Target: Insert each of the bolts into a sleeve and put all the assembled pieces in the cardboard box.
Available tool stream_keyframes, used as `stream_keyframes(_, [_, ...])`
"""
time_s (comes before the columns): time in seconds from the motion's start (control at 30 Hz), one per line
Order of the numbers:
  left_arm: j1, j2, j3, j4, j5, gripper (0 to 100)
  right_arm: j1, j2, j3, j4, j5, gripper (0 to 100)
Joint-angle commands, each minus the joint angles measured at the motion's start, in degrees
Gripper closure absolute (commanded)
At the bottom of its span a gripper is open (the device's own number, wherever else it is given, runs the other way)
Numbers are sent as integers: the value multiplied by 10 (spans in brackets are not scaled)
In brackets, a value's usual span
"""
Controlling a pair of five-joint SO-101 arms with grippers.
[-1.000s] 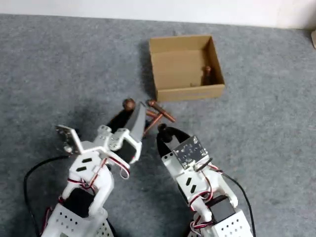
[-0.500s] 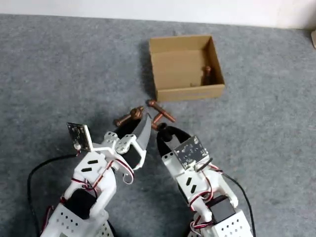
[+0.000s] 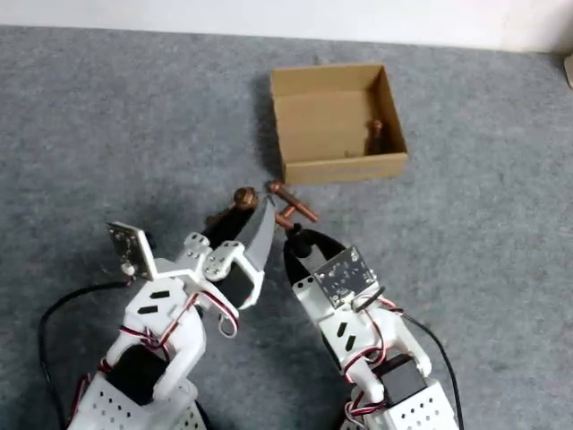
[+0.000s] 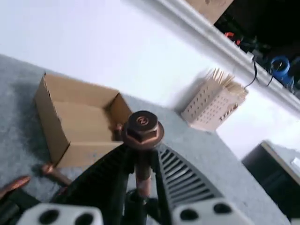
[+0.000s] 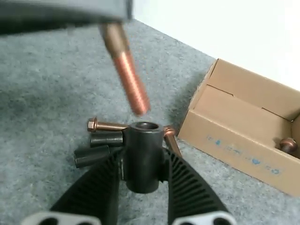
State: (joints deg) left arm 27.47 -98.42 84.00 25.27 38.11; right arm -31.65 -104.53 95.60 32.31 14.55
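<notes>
The left claw (image 4: 142,161) is pinched on the shank of a copper-coloured bolt (image 4: 143,129), with the hex head standing clear above the jaws. The right claw (image 5: 143,161) is pressed around a black sleeve (image 5: 142,136), held upright with its open mouth facing up. In the right wrist view the bolt's threaded tip hangs tilted just above that mouth and has not entered it, so this pair is lined up but not yet joined.

Just behind the held sleeve, near the middle of the worktop (image 3: 107,116), lie the loose parts. A loose bolt (image 5: 105,125) rests on its side, and two more black sleeves (image 5: 107,138) lie beside it. A second loose bolt (image 5: 171,138) pokes out from behind the held sleeve.

Farther out, toward the far edge of the worktop, sits the cardboard box (image 3: 338,167). One bolt head (image 3: 377,128) shows against its inner wall. This looks like a single finished piece, though its sleeve is too small to make out.

By this reckoning, one piece is boxed and one is at the point of insertion. About two bolt-and-sleeve pairs have yet to be picked up, assembled and dropped in.
</notes>
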Motion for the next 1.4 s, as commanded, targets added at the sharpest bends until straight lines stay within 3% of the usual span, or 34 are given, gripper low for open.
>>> stream_keyframes(0.0, [19,-5,-6,10,-4,996,-3,-7,14,-17,-4,993])
stream_keyframes(0.6, [15,-5,14,8,-4,996,-7,-7,13,-15,25,993])
stream_keyframes(0.83, [16,-5,14,8,-4,996,-40,-7,10,-15,25,993])
stream_keyframes(1.37, [18,-5,29,11,-6,996,-15,-7,7,4,25,993])
